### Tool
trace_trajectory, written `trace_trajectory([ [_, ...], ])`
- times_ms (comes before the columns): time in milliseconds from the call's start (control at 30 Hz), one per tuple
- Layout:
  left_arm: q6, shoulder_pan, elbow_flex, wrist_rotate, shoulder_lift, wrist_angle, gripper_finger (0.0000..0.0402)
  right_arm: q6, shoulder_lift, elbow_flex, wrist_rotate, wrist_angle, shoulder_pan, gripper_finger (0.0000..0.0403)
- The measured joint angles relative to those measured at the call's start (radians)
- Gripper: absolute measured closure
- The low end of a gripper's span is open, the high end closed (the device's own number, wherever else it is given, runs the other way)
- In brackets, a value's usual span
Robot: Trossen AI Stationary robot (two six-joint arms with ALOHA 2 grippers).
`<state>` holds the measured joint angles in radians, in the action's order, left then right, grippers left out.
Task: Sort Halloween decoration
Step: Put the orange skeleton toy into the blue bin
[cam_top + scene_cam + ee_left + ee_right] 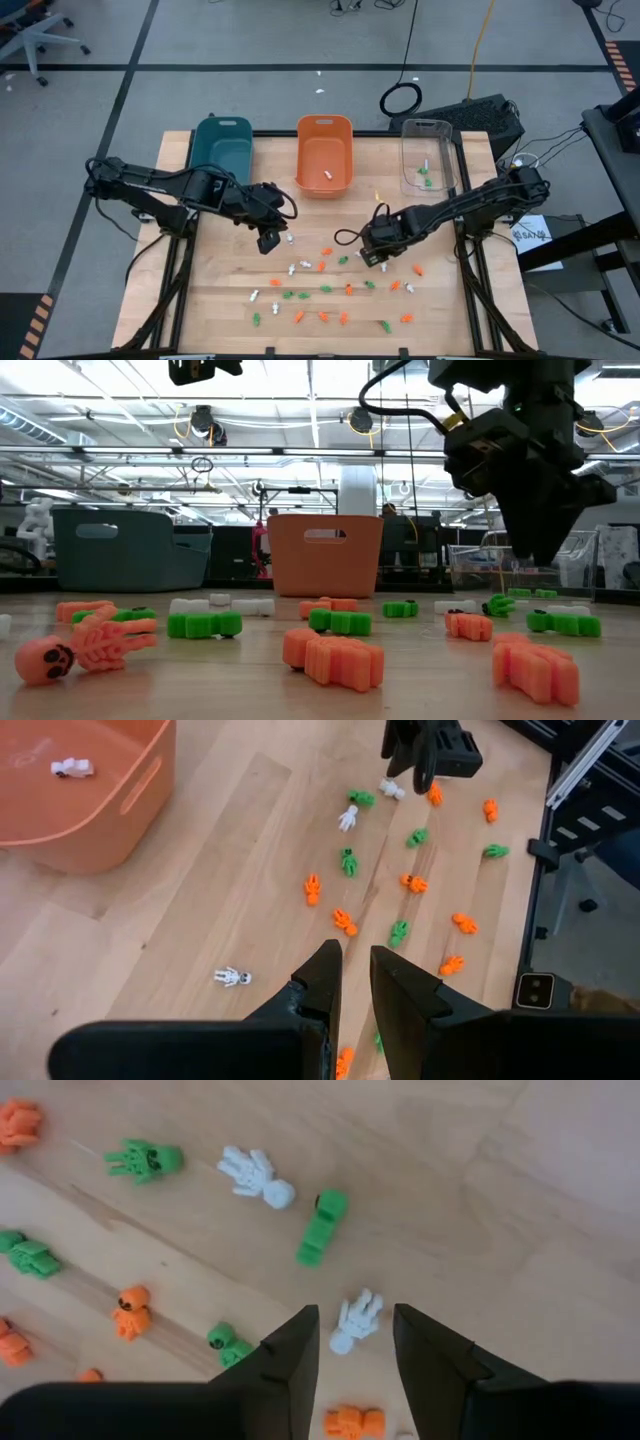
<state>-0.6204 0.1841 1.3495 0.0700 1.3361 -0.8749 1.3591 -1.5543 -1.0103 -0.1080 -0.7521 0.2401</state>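
You are only just getting into this sort: most of the Halloween decoration (330, 290) is lying scattered across the near half of the wooden table (220, 310), a loose spread of orange, green and white trinkets between the two arms. Little has gone in so far. The orange bin (325, 152) is holding one small white figure, the clear bin (428, 155) is holding a white piece and a couple of green ones, and the teal bin (222, 148) is showing nothing inside that you can make out from above. So nearly the whole lot is waiting to be picked and placed, one piece at a time. Your right gripper (355, 1345) is hanging low over the middle of the scatter with its fingers part open and empty, and a white skeleton (356, 1323) is lying on the wood right in the gap between them, with an orange piece (352, 1422) just beside it; that looks like the next pick. Your left gripper (355, 982) is hovering above the table's left-centre, in front of the teal and orange bins, its fingers drawn narrow with only a slim gap and nothing between them; another white skeleton (231, 977) is lying on the boards near it.
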Motion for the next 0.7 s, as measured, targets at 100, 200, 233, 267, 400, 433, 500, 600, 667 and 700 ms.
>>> trace_trajectory([
  [100, 0.000, 0.000, 0.000, 0.000, 0.000, -0.001, 0.0346, 0.034, -0.007, 0.000, 0.006, -0.010, 0.018, 0.0260],
  [200, 0.000, 0.000, 0.000, 0.000, 0.000, -0.002, 0.0346, 0.068, -0.014, 0.000, 0.003, -0.030, 0.039, 0.0232],
  [233, 0.000, 0.000, 0.000, 0.000, 0.000, -0.003, 0.0346, 0.077, -0.015, 0.000, 0.002, -0.037, 0.047, 0.0224],
  [267, 0.000, 0.000, 0.000, 0.000, 0.000, -0.005, 0.0346, 0.090, -0.015, 0.000, 0.003, -0.054, 0.056, 0.0216],
  [400, 0.000, 0.006, 0.000, 0.000, 0.000, -0.009, 0.0346, 0.104, -0.010, 0.000, -0.004, -0.176, 0.098, 0.0192],
  [433, 0.000, 0.009, 0.000, 0.000, 0.000, -0.011, 0.0346, 0.104, -0.007, 0.000, -0.017, -0.209, 0.108, 0.0188],
  [500, 0.000, 0.016, 0.000, 0.000, 0.000, -0.013, 0.0346, 0.086, -0.005, 0.000, -0.035, -0.266, 0.132, 0.0184],
  [600, 0.000, 0.028, 0.000, 0.000, 0.000, -0.042, 0.0346, 0.042, -0.004, 0.001, -0.054, -0.307, 0.170, 0.0184],
  [667, 0.000, 0.034, 0.000, 0.000, 0.000, -0.064, 0.0346, 0.027, -0.004, 0.008, -0.058, -0.298, 0.191, 0.0186],
  [700, 0.000, 0.036, 0.000, 0.000, 0.000, -0.072, 0.0346, 0.027, -0.004, 0.016, -0.061, -0.299, 0.201, 0.0188],
])
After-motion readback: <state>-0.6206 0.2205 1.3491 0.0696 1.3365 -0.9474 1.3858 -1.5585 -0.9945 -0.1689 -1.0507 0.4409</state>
